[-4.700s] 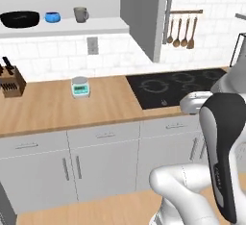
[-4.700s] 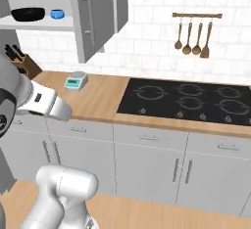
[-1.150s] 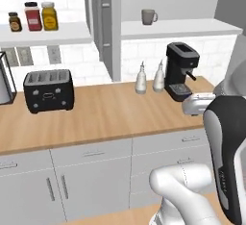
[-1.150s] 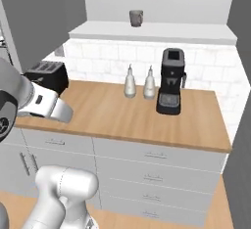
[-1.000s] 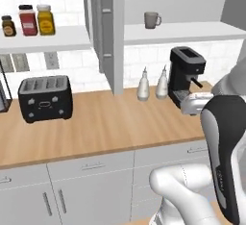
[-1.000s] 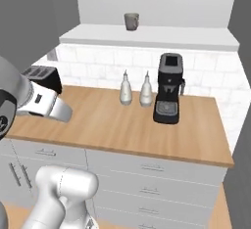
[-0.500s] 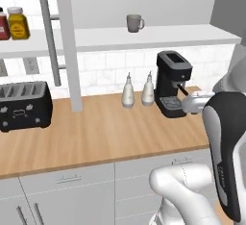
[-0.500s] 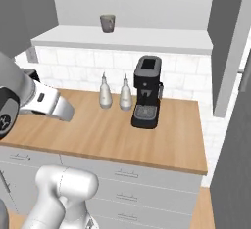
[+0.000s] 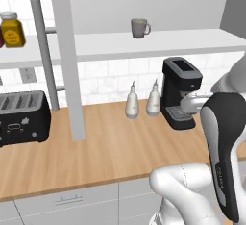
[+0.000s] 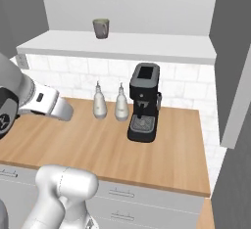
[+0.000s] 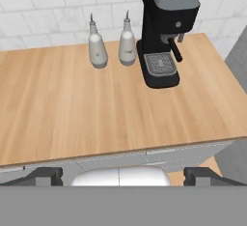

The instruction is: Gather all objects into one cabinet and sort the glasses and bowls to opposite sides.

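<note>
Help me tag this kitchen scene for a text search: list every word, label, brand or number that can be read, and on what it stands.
None can be read.
Amber jar: label patch, too blurred to read.
Toaster: small white marks, no legible characters.
Coffee machine: no lettering.
</note>
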